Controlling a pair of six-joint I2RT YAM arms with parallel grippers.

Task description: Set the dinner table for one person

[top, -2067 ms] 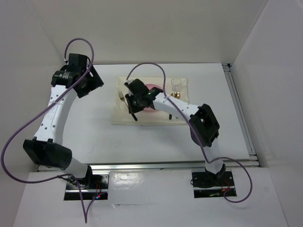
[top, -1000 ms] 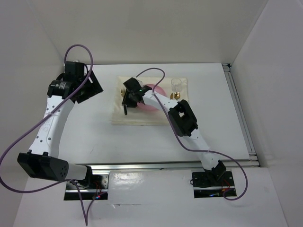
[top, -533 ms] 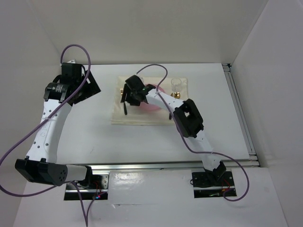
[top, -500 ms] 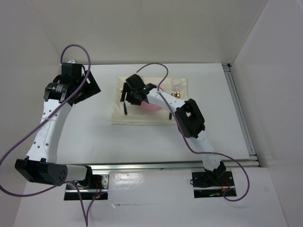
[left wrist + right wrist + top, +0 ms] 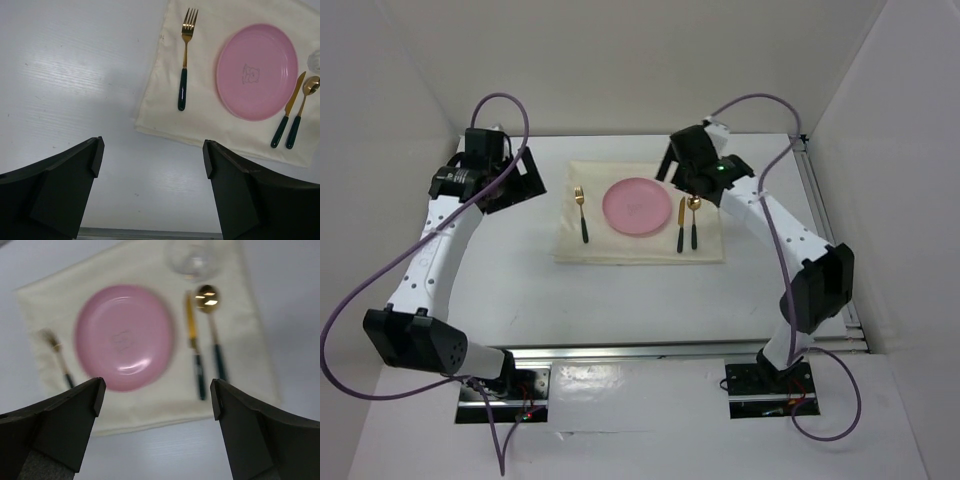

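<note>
**Place laid, both tools empty: the job now is a clean retreat.**
The white counter [image 5: 620,300] carries the setting at its far middle. The left tool [image 5: 152,150] and right tool [image 5: 157,390] hang above it, jaws wide apart, gripping nothing. On the cream mat [image 5: 620,250] the pink plate [image 5: 637,207] sits centred, with the glass [image 5: 192,260] at the far right corner (blurred). The knife [image 5: 680,225] and spoon [image 5: 693,220] lie to its right, the fork [image 5: 582,215] to its left. The setting looks complete, so raise the right tool before swinging it, because the glass is close.

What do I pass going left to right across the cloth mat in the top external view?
In order: fork → pink plate → knife → spoon.
</note>
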